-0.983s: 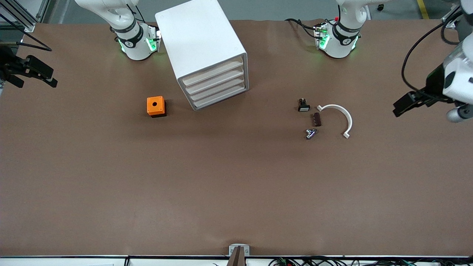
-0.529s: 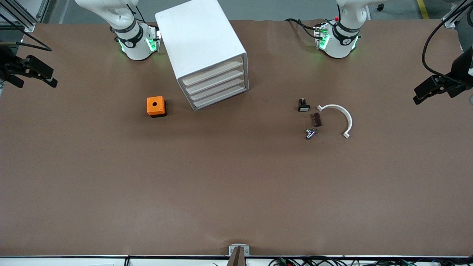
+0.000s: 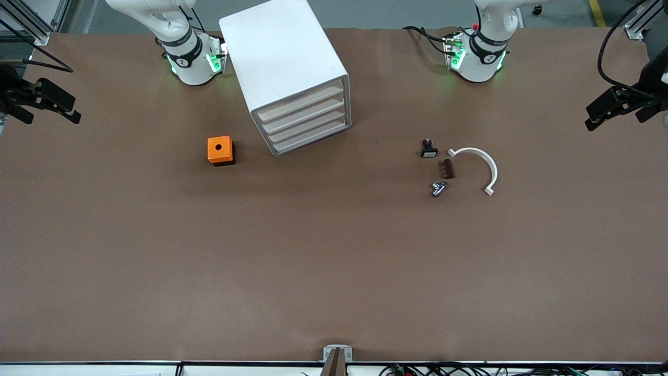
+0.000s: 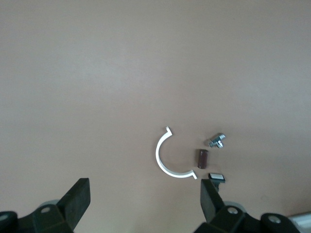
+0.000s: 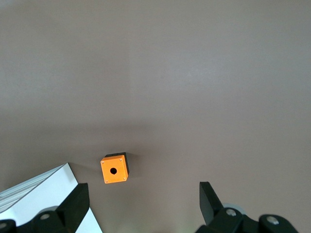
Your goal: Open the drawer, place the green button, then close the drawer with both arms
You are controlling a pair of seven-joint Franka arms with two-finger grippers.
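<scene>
Moved since a second ago: left gripper (image 3: 618, 112) has swung up and away from the small parts, out to the table (image 3: 334, 261) edge at the left arm's end; right gripper (image 3: 49, 110) has stayed put.
Left gripper: hangs in the air over that table edge, fingers spread wide, holding nothing; its wrist view (image 4: 143, 194) looks down on the small parts.
Right gripper: waits over the table edge at the right arm's end, fingers spread wide and empty (image 5: 141, 199).
Cabinet (image 3: 276, 47): white box near the right arm's base, set at an angle; one corner shows in the right wrist view (image 5: 39, 194).
Drawers (image 3: 305, 117): four alike, all pushed in flush; which one is the task's cannot be told.
Button with green cap: not visible in any view.
Orange box (image 3: 219, 150): beside the cabinet, toward the right arm's end, hole facing up (image 5: 114, 169).
White-capped button (image 3: 429, 150): on the table toward the left arm's end (image 4: 216, 177).
Brown piece (image 3: 447, 168): just nearer the front camera than that button (image 4: 202, 158).
Metal piece (image 3: 438, 188): nearer the camera again (image 4: 216, 141).
White curved clip (image 3: 493, 167): beside these three, arching around the brown piece without touching it (image 4: 157, 155).
</scene>
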